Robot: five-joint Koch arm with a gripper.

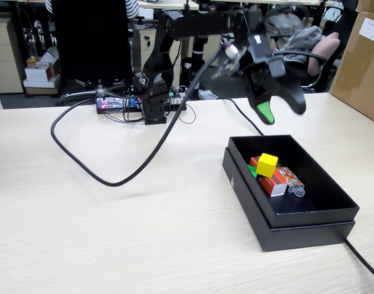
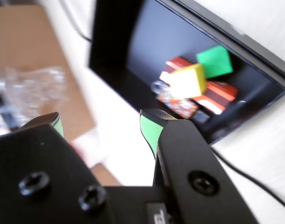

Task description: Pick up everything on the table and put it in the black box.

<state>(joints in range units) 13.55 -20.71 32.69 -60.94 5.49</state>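
Arm reaches out high above the box (image 1: 309, 211); the end effector (image 1: 284, 111) hangs empty, jaws spread, over the cubes inside.

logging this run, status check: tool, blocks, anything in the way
Tool open, empty, raised beside the shallow matte black box. Small yellow cube, small green cube, long red block all inside. Nothing blocking.

The black box (image 1: 309, 228), shallow with a nested rim, lies at the right of the pale table (image 1: 113, 233). Inside, the yellow cube (image 1: 267, 165) sits atop the red block (image 1: 272, 182), and the green cube (image 2: 214, 61) touches them on their left.
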